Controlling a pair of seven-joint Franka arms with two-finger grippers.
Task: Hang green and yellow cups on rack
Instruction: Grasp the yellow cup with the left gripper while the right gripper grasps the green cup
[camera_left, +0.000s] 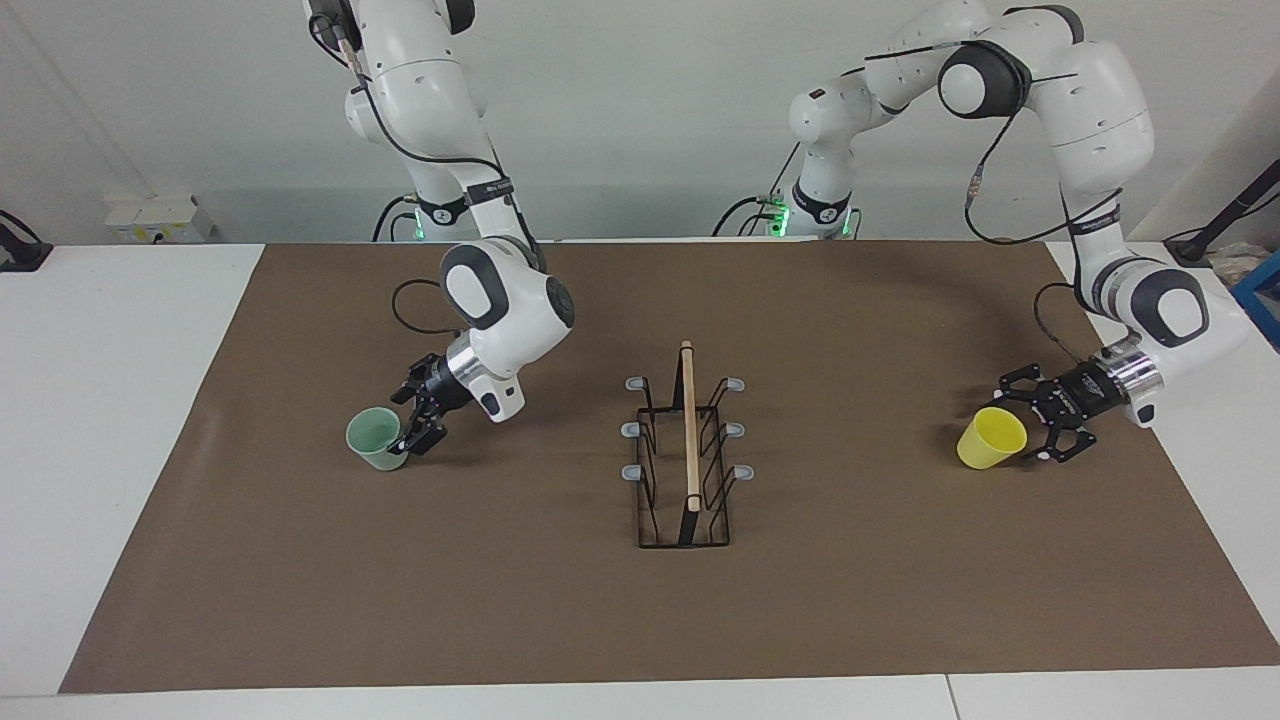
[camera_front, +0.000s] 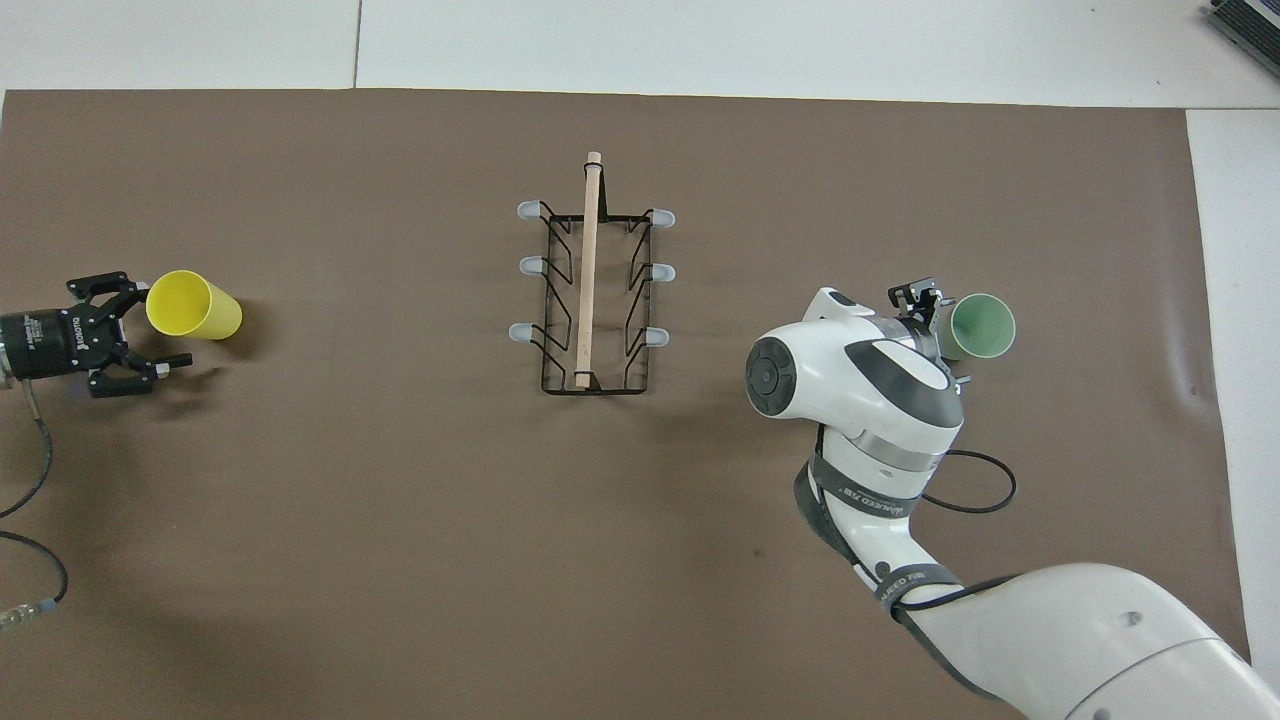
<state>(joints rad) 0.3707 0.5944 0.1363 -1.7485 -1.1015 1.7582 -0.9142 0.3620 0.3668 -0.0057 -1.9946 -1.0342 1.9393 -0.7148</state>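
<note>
The left gripper (camera_left: 1030, 423) stood wide open just short of the yellow cup (camera_left: 991, 438). The right gripper (camera_left: 415, 415), jaws open, flanked the green cup (camera_left: 377, 438). Between both stood the rack (camera_left: 686, 455).

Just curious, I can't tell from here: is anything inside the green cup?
The green cup looks empty: only its bare inner wall shows. Its bottom is hidden in both views, so something small there cannot be ruled out.

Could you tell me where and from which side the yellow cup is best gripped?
Grip the yellow cup across its tapered wall just under the rim, coming in level from the left arm's end of the table. It stands upright, mouth up, with no handle, and the open left tool already sits beside it there.
</note>
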